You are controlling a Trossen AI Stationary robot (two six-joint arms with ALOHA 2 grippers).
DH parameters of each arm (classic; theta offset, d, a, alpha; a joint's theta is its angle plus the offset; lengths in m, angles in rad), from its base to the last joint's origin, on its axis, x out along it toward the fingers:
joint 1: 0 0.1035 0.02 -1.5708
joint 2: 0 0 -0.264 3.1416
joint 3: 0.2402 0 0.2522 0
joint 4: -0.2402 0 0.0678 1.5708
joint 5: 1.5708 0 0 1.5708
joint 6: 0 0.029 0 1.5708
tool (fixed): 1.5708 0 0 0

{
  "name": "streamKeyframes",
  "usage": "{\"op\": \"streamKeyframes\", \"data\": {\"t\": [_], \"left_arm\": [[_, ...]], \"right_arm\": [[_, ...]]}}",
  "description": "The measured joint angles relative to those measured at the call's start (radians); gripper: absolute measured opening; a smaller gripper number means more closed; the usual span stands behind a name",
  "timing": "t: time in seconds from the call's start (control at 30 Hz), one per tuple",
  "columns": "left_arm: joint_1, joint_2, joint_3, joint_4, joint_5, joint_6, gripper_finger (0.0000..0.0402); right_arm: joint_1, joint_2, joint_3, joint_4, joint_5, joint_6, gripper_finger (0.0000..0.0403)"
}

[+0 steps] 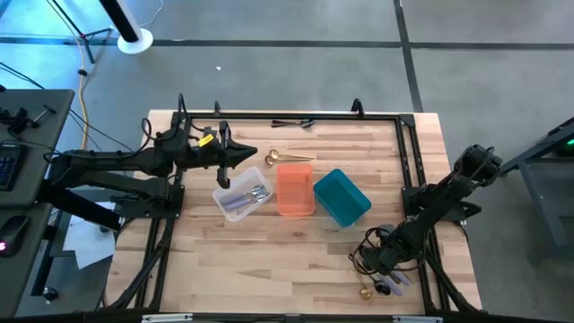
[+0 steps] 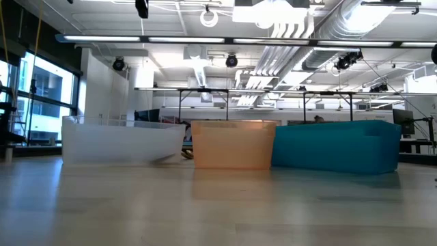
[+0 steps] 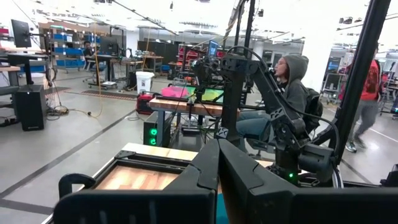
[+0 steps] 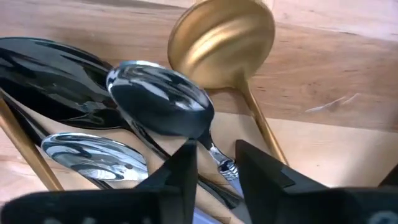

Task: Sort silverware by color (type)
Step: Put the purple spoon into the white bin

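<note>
I've got the right gripper down in the spoon pile at the table's near right corner, fingers closing round — likely not yet clamped on — the silver spoon by its thin, slick, stiff neck.

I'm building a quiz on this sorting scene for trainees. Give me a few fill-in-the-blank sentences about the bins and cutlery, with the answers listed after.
1. Between the clear bin and the teal bin stands the ______ bin.
2. Silver cutlery already lies in the ______ bin.
3. The right gripper has its fingers either side of the handle of a ______ spoon.
4. Beside that spoon lies a spoon coloured ______.

Missing words: orange; clear; silver; gold
</note>
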Motion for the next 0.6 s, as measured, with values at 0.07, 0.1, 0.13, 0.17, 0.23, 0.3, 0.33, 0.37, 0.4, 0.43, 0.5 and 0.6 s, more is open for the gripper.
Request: {"op": "streamKeyframes", "data": {"t": [0.07, 0.1, 0.13, 0.17, 0.23, 0.3, 0.33, 0.37, 0.4, 0.43, 0.5, 0.6], "left_arm": [[0.0, 0.0, 0.0, 0.0, 0.0, 0.0, 0.0], [0.0, 0.0, 0.0, 0.0, 0.0, 0.0, 0.0], [0.0, 0.0, 0.0, 0.0, 0.0, 0.0, 0.0], [0.0, 0.0, 0.0, 0.0, 0.0, 0.0, 0.0], [0.0, 0.0, 0.0, 0.0, 0.0, 0.0, 0.0], [0.0, 0.0, 0.0, 0.0, 0.0, 0.0, 0.0], [0.0, 0.0, 0.0, 0.0, 0.0, 0.0, 0.0], [0.0, 0.0, 0.0, 0.0, 0.0, 0.0, 0.0], [0.0, 0.0, 0.0, 0.0, 0.0, 0.0, 0.0], [0.0, 0.0, 0.0, 0.0, 0.0, 0.0, 0.0], [0.0, 0.0, 0.0, 0.0, 0.0, 0.0, 0.0], [0.0, 0.0, 0.0, 0.0, 0.0, 0.0, 0.0]], "right_arm": [[0.0, 0.0, 0.0, -0.003, 0.0, -0.005, 0.0071], [0.0, 0.0, 0.0, -0.004, 0.0, -0.006, 0.0061], [0.0, 0.0, 0.0, -0.005, 0.0, -0.006, 0.005], [0.0, 0.0, 0.0, -0.006, 0.0, -0.006, 0.0039], [0.0, 0.0, 0.0, -0.006, 0.002, -0.007, 0.0017], [0.0, 0.0, 0.0, -0.007, 0.003, -0.013, 0.0006], [0.0, 0.0, 0.0, -0.007, 0.003, -0.014, 0.0006], [0.0, 0.0, 0.0, -0.007, 0.003, -0.014, 0.0008], [0.0, 0.0, 0.0, -0.008, 0.003, -0.014, 0.001], [0.0, 0.0, 0.0, -0.008, 0.003, -0.014, 0.001], [0.0, 0.0, 0.0, -0.008, 0.003, -0.014, 0.0007], [0.0, 0.0, 0.0, -0.008, 0.003, -0.017, 0.0004]]}}
